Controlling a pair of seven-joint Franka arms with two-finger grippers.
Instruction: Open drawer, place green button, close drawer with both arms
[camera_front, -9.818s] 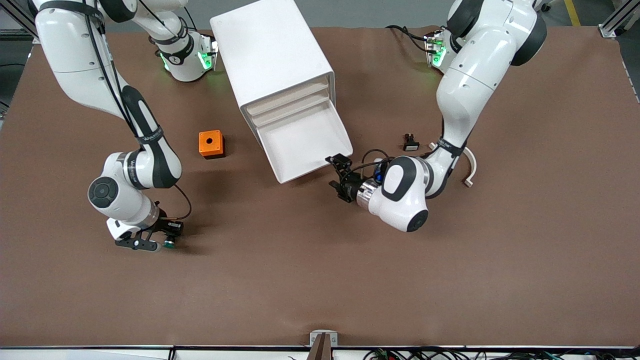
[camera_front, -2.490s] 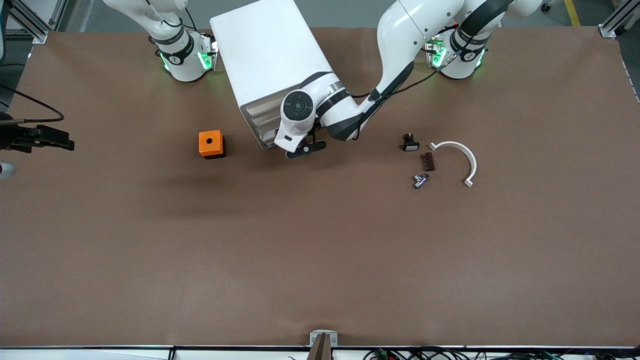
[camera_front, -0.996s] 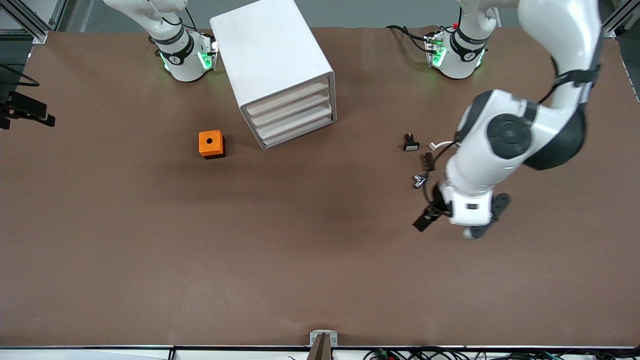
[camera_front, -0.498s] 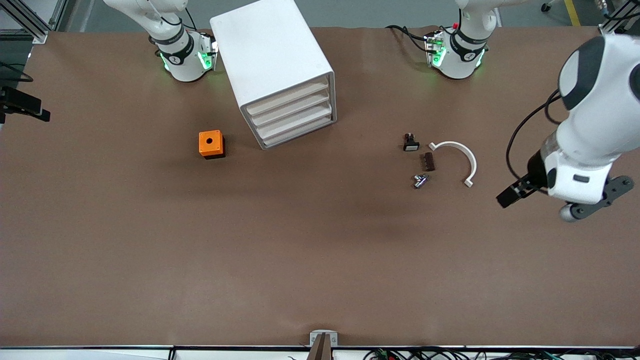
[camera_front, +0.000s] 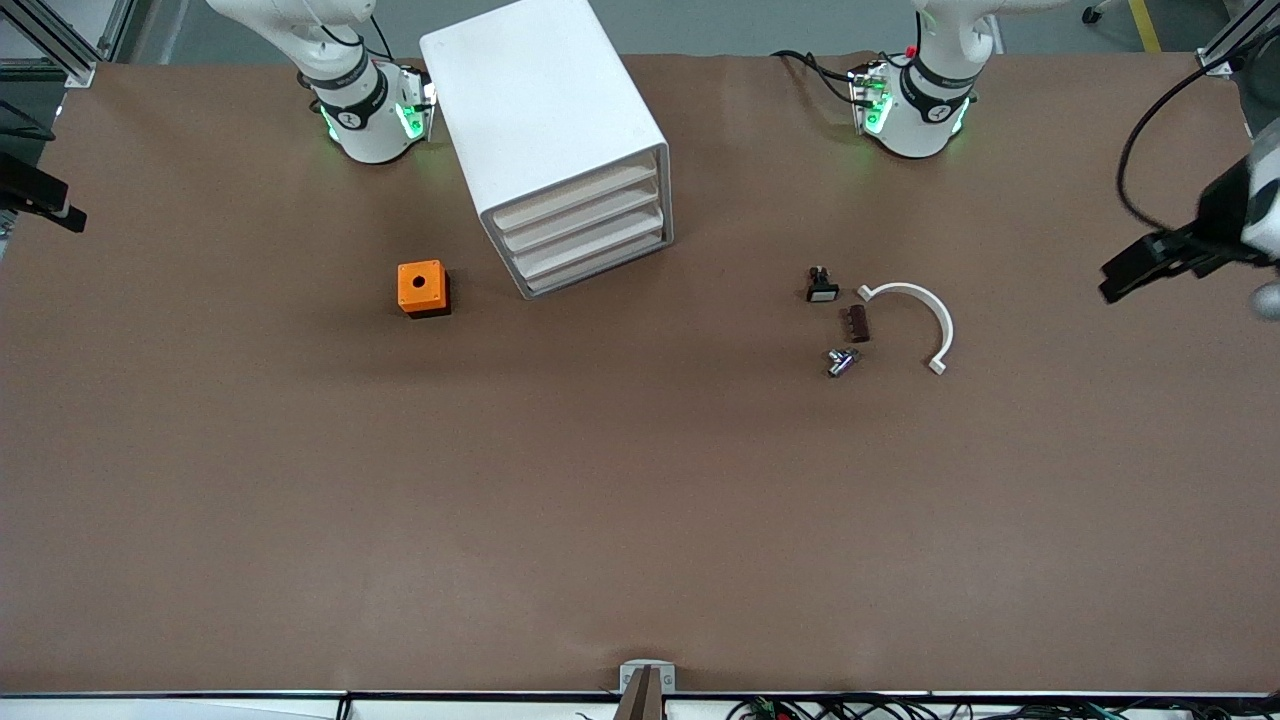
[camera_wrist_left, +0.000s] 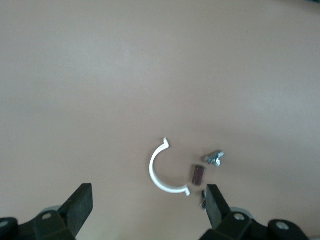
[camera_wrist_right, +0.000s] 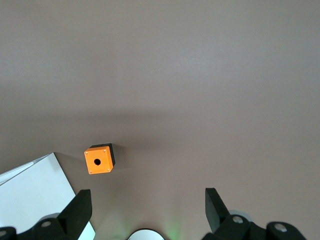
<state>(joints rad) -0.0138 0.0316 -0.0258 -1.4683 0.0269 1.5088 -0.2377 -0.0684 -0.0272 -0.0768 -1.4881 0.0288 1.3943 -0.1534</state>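
Tabletop (camera_front: 640, 520) with both arms raised clear of the work. The left gripper (camera_wrist_left: 147, 205) is held in the air over the tabletop edge at the left arm's end; its fingers (camera_wrist_left: 80, 204) are spread wide and nothing is grasped. The right gripper (camera_wrist_right: 146, 209) is held over the edge at the right arm's end, likewise spread and empty.

The white cabinet (camera_front: 540, 110) is set against the edge along which the bases stand, between the two bases and closer to the right arm's base. Its three drawer fronts are seen flush with the cabinet face, so that the lowest drawer (camera_front: 598, 262) is shut. The green-capped button is not seen in any view, and its place cannot be told.

An orange cube with a hole (camera_front: 423, 288) is placed just beside the cabinet, toward the right arm's end. Four small parts are grouped toward the left arm's end, well apart from the cabinet: a black button with a white face (camera_front: 822, 287), a white curved clip (camera_front: 938, 322), a small brown block (camera_front: 857, 323) between these two and slightly nearer the front camera, and a small metal fitting (camera_front: 841, 361) nearest the front camera. None of the four is touched by a gripper
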